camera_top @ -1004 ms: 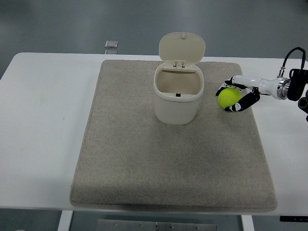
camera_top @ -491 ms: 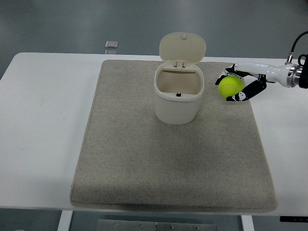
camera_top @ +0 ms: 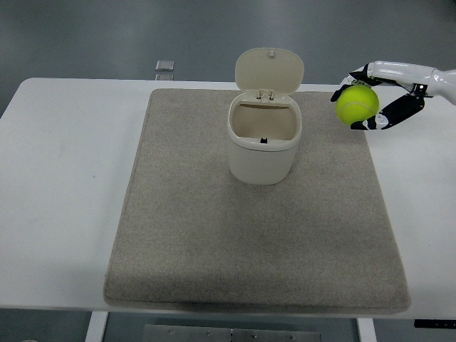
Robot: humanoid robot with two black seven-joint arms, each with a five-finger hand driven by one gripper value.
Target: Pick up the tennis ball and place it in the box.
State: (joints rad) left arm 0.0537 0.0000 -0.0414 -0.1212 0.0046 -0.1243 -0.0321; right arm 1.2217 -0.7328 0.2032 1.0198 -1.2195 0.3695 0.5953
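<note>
Head view, right robot hand (camera_top: 381, 96) clasping tennis ball (camera_top: 358, 105) above beige mat (camera_top: 214, 235), white table (camera_top: 64, 178), open-lidded box (camera_top: 263, 142), possibly grey floor beyond.

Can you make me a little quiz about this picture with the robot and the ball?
1. True or false: the tennis ball is lying inside the box.
2. Which hand holds the ball? A) left B) right C) neither
3. Fill in: the box's lid is flipped ____.

Key:
1. False. The right hand holds the ball off to the box's right.
2. B
3. open (it stands up behind the opening; the box sits on the grey mat).
</note>
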